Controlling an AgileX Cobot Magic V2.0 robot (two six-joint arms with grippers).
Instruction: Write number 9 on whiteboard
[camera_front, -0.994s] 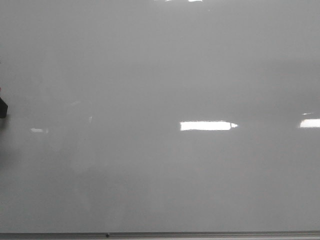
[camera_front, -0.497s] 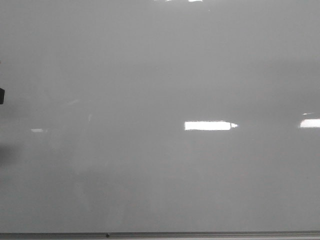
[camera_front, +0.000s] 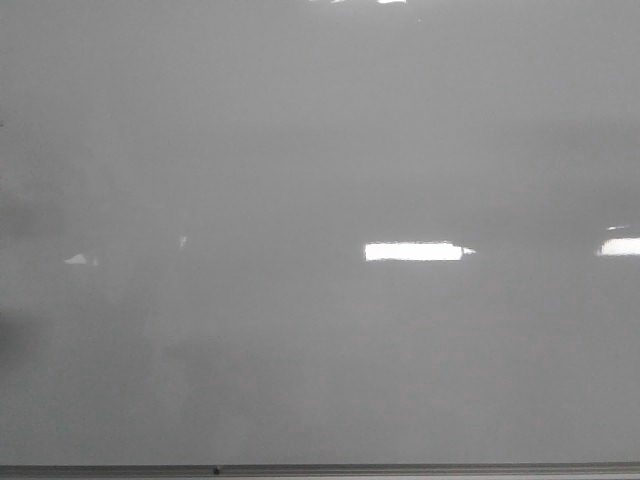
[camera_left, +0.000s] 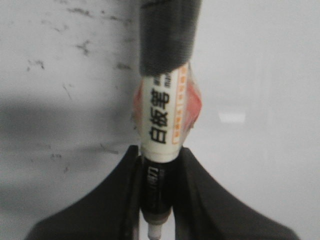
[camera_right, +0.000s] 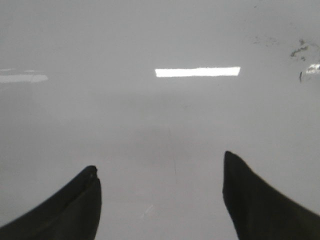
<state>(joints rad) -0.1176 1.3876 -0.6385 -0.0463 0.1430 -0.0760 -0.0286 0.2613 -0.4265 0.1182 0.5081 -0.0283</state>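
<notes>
The whiteboard (camera_front: 320, 150) fills the front view as a glossy pale grey surface, and neither arm shows there. The number 9 is out of view in every frame. In the left wrist view my left gripper (camera_left: 159, 149) is shut on a whiteboard marker (camera_left: 162, 115). The marker has a white label with black characters, an orange band and a black cap end pointing away from the fingers. Its other end sits deep between the black fingers (camera_left: 115, 200). In the right wrist view my right gripper (camera_right: 160, 161) hangs open over bare whiteboard (camera_right: 165, 115), holding nothing.
A thin grey frame edge (camera_front: 400, 468) runs along the board's near side. Bright rectangular light reflections (camera_front: 412, 251) lie on the board. Faint old ink smudges (camera_left: 82, 47) mark the board in the left wrist view, and similar smudges (camera_right: 300, 50) in the right wrist view.
A dark object at the left edge of the front view has slid out of the frame to the left. Only its faint shadow stays on the board.
</notes>
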